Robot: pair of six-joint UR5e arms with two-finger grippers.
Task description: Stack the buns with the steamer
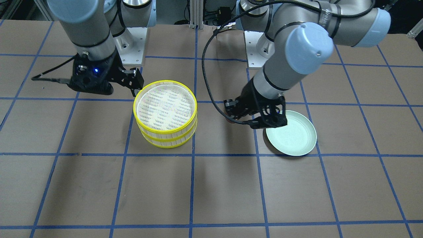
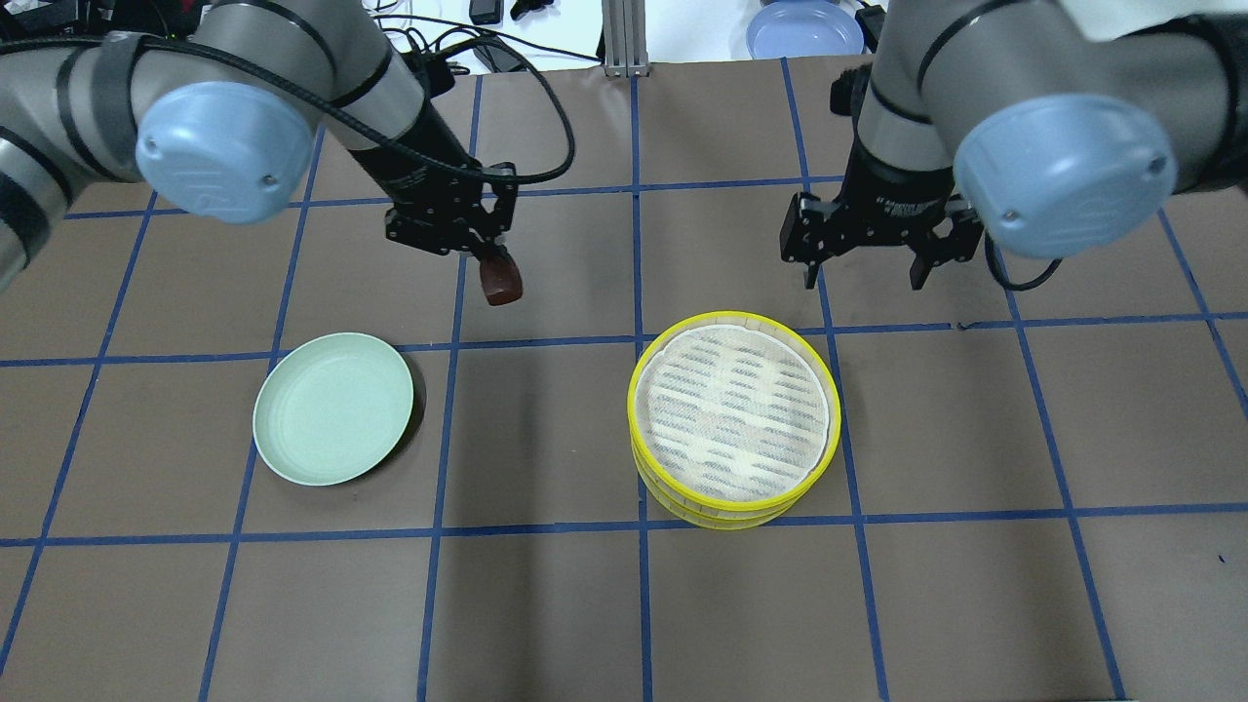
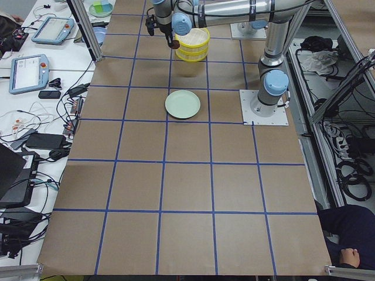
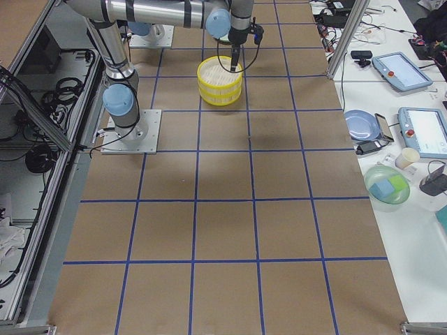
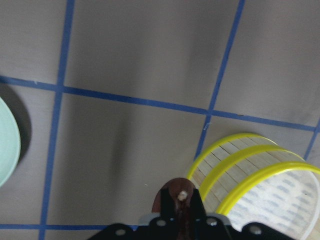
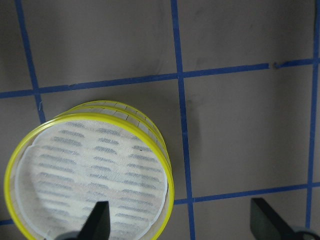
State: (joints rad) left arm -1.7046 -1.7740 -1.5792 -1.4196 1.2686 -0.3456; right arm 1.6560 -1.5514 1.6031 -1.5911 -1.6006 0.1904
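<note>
The steamer is two yellow-rimmed trays stacked one on the other (image 2: 732,317), right of centre; the top tray's white slatted floor is empty. It also shows in the front view (image 1: 165,138) and in both wrist views (image 5: 235,175) (image 6: 169,172). My left gripper (image 2: 492,258) is shut on the dark reddish-brown bun (image 2: 500,281) and holds it above the table, between the plate and the steamer; the bun also shows in the left wrist view (image 5: 172,197). My right gripper (image 2: 863,281) is open and empty, just beyond the steamer. The cream-white bun is hidden.
An empty pale green plate (image 2: 333,408) lies on the table's left half, near my left gripper in the front view (image 1: 292,138). A blue plate (image 2: 804,27) sits beyond the table's far edge. Blue tape lines grid the brown table.
</note>
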